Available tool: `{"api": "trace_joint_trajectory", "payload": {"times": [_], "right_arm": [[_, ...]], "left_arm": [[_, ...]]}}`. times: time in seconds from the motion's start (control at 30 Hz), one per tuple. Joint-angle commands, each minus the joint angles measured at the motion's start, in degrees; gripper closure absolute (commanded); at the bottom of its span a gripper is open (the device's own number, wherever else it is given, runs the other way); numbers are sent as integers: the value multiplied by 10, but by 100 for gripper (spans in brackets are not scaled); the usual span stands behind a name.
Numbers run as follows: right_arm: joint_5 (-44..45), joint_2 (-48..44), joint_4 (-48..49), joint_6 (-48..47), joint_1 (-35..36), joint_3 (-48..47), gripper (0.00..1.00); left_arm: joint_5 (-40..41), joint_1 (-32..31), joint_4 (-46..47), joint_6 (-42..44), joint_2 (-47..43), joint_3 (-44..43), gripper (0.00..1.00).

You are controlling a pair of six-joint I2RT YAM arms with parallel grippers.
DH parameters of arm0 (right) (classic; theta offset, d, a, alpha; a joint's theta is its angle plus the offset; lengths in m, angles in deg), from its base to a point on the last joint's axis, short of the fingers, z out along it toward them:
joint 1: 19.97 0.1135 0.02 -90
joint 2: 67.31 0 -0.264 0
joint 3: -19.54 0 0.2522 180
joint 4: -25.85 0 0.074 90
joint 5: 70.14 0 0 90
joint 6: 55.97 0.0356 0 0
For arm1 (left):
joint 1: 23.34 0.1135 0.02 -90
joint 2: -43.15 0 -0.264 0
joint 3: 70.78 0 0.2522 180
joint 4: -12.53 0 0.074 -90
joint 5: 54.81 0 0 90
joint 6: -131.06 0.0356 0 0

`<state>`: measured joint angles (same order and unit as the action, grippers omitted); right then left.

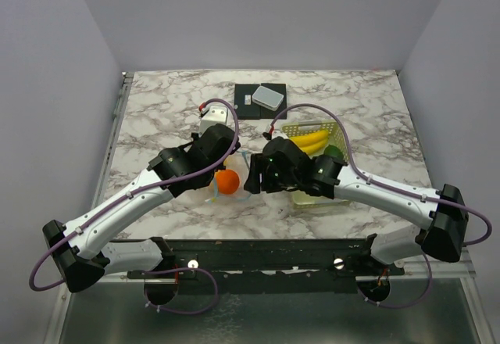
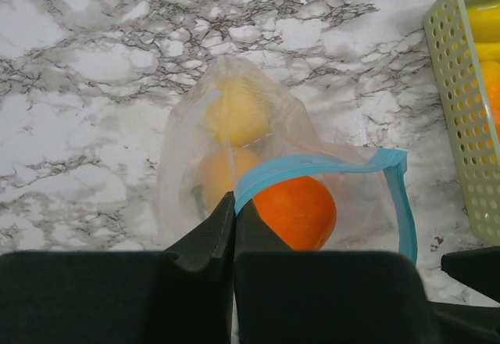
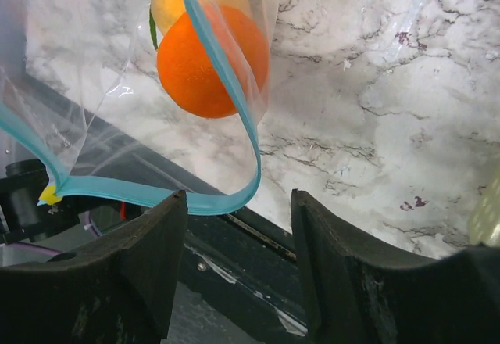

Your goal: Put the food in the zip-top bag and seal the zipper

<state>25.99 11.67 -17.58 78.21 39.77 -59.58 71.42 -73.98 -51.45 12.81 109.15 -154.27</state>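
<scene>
1. Left claw: its jaws are pressed together, clamped on the blue zipper at one end of the bag's mouth.
2. Right claw: its jaws stand apart. The far bend of the zipper loop hangs just at its fingertips, and no grip shows there.
3. The clear bag sits about midway between the left and right edges of the counter, closer to the near edge than the far one. Its mouth is open in a loop toward the arms.
4. An orange lies just inside the mouth, with a lemon deeper in, toward the bag's closed end.
5. The slotted basket stands just beside the bag on the side toward the right edge. It holds a banana and a dark green fruit.
6. A grey box rests on a black pad near the middle of the far edge, well apart from the bag.
7. Bare marble runs from the bag to the left edge and the far left corner. A narrower strip lies between the basket and the right edge.
8. Any print on the grey box is too small to read.
</scene>
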Motion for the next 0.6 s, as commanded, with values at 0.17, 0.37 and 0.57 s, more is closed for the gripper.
{"api": "trace_joint_trajectory", "payload": {"times": [0.17,0.37,0.57], "right_arm": [[2,56,25,48,5,-10,48],[5,85,23,46,5,-30,66],[24,87,5,32,5,-55,99]], "left_arm": [[-19,-1,-2,-4,-17,-15,100],[-20,-1,-7,-7,-26,-13,100],[-18,-1,-12,-7,-30,-15,100]]}}
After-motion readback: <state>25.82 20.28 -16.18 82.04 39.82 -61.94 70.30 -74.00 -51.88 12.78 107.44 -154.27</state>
